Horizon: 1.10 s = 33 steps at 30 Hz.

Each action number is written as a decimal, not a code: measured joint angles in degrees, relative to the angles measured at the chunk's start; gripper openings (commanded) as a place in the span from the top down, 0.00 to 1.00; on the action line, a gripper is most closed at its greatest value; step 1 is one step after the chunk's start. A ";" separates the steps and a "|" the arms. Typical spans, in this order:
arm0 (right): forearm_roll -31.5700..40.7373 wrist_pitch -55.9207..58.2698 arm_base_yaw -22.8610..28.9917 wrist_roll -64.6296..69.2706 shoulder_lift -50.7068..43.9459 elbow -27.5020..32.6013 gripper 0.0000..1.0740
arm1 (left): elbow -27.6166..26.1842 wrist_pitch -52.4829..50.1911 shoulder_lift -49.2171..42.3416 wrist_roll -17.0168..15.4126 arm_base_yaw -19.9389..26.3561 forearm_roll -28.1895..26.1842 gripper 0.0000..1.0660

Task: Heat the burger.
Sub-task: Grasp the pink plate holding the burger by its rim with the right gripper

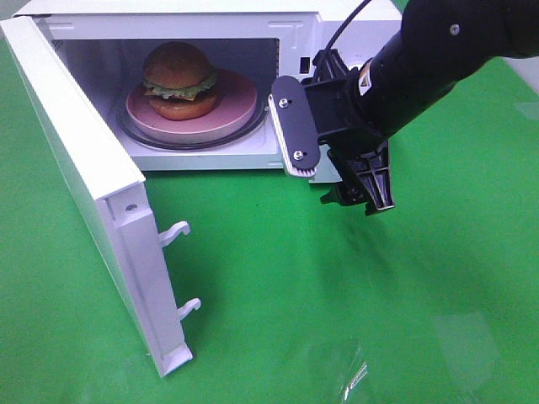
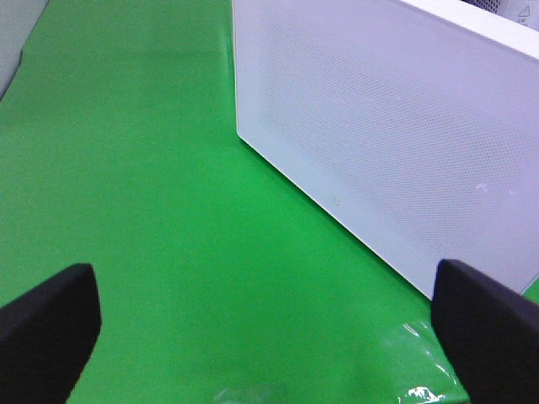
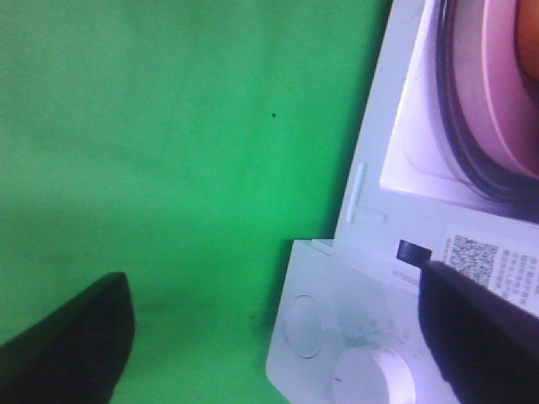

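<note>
Burger (image 1: 177, 80) sitting on plate (image 1: 240, 108) inside microwave (image 1: 168, 7), door (image 1: 76, 160) standing open leftward; right gripper (image 3: 274, 337) hovering near its right front, spread, empty; left gripper (image 2: 265, 328) gaping beside door.

Burger (image 1: 178, 80), glossy brown buns, green lettuce, yellow cheese; upright on pink plate (image 1: 240, 108) inside open microwave (image 1: 295, 38)

Green tabletop (image 1: 337, 295), seen from above: white microwave (image 1: 290, 34) stands at far edge, left of ctr, w/ door (image 1: 93, 194) swung open twd near-left corner. Shiny clear wrinkle (image 1: 358, 379) in covering by near edge, right of ctr.
</note>
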 measured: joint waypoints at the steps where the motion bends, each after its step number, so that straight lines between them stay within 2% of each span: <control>1: 0.00 0.00 0.00 0.00 0.00 0.00 0.12 | 0.00 0.00 0.00 0.00 0.00 0.00 0.06; 8: -4.93 -0.92 2.06 4.18 0.06 -3.44 0.13 | 0.00 0.00 0.00 0.00 0.00 0.00 0.06; 9: -5.73 -1.26 2.81 4.24 0.86 -5.50 0.14 | 0.00 0.00 0.00 0.00 0.00 0.00 0.06; 31: -6.07 -4.58 5.16 6.76 16.50 -18.62 0.17 | 0.00 0.00 0.00 0.00 0.00 0.00 0.06; 33: -6.13 -4.64 5.16 7.05 19.54 -21.83 0.18 | 0.00 0.00 0.00 0.00 0.00 0.00 0.06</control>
